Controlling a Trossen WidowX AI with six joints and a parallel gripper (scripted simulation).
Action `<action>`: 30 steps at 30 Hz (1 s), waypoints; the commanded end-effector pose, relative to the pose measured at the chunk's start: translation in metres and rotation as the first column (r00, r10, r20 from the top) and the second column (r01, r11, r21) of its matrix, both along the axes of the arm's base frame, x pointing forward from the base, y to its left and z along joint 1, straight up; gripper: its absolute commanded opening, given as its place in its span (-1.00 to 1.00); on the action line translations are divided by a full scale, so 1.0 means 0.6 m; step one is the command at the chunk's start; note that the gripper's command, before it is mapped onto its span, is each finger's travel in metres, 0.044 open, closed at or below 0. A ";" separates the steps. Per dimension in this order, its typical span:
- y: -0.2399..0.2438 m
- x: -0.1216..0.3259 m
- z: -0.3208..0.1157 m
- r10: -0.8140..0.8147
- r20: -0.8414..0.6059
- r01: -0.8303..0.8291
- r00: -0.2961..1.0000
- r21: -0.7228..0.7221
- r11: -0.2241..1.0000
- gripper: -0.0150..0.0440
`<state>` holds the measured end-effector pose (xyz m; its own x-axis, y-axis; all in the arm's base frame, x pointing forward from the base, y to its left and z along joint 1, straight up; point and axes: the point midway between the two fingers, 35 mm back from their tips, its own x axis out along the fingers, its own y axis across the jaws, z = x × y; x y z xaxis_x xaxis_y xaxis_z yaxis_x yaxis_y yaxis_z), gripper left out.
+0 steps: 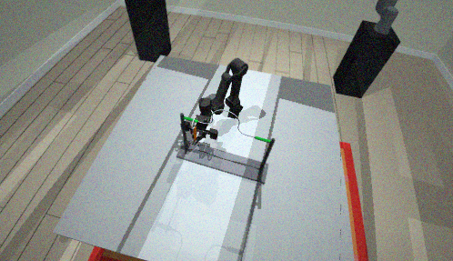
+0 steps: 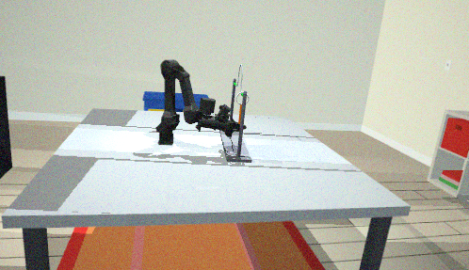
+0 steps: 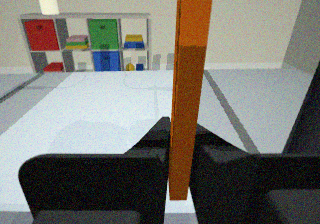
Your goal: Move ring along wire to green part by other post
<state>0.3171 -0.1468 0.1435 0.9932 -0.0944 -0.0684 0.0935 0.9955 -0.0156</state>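
The orange handle (image 1: pixel 195 134) (image 2: pixel 241 115) (image 3: pixel 187 100) hangs upright below the ring (image 2: pixel 237 100), near the left post (image 1: pixel 184 134) in the top view. The ring is around the wire at that post's green part (image 1: pixel 190 119); its exact contact is too small to tell. My gripper (image 2: pixel 242 127) (image 3: pixel 173 124) is shut on the handle's lower part, with a finger on either side. The thin grey wire (image 1: pixel 238 122) (image 2: pixel 240 68) arches up and over to the other green part (image 1: pixel 262 139) by the right post (image 1: pixel 267 161).
The near post (image 3: pixel 314 95) rises close on the right in the wrist view. The dark base plate (image 1: pixel 255 174) joins both posts on the table. Two black pedestals (image 1: pixel 147 27) (image 1: pixel 366 61) stand behind the table, and a shelf (image 3: pixel 84 16) stands far off.
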 end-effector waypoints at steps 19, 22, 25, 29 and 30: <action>-0.001 0.000 0.030 -0.005 0.000 0.005 1.000 0.001 1.000 -1.00; -0.001 0.000 0.030 -0.005 0.000 0.005 1.000 0.001 1.000 -1.00; -0.001 0.000 0.030 -0.005 0.000 0.005 1.000 0.001 1.000 -1.00; -0.001 0.000 0.030 -0.005 0.000 0.005 1.000 0.001 1.000 -1.00; -0.001 0.000 0.030 -0.005 0.000 0.005 1.000 0.001 1.000 -1.00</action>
<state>0.3169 -0.1467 0.1608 0.9931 -0.0947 -0.0685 0.0939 0.9955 -0.0155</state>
